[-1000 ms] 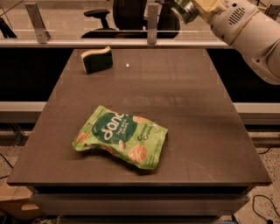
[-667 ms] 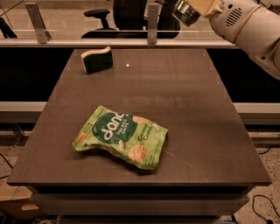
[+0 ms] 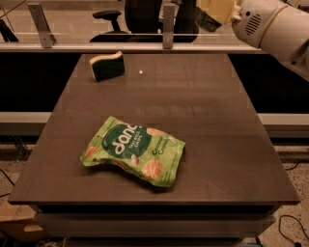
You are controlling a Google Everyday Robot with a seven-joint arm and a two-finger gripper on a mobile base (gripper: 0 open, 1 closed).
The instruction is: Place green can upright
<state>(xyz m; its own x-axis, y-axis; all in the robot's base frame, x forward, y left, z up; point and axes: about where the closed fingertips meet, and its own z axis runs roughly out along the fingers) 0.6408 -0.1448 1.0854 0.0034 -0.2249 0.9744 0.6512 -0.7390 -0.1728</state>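
Note:
My gripper [image 3: 211, 15] is at the top edge of the camera view, right of centre, high above the far edge of the dark table [image 3: 203, 125]. Its pale fingers [image 3: 219, 8] are closed around a small dark green object that looks like the green can [image 3: 205, 22]. Only the lower part of the can shows, and I cannot tell how it is tilted. The white arm [image 3: 275, 29] reaches in from the upper right.
A flat green snack bag [image 3: 135, 150] lies at the table's front centre-left. A green-and-yellow sponge [image 3: 107, 65] sits at the far left. A metal rail with posts [image 3: 168, 29] and an office chair [image 3: 145, 14] stand behind the table.
The gripper with the green object has shifted slightly to the right and down at the top edge. The bag and sponge have not moved.

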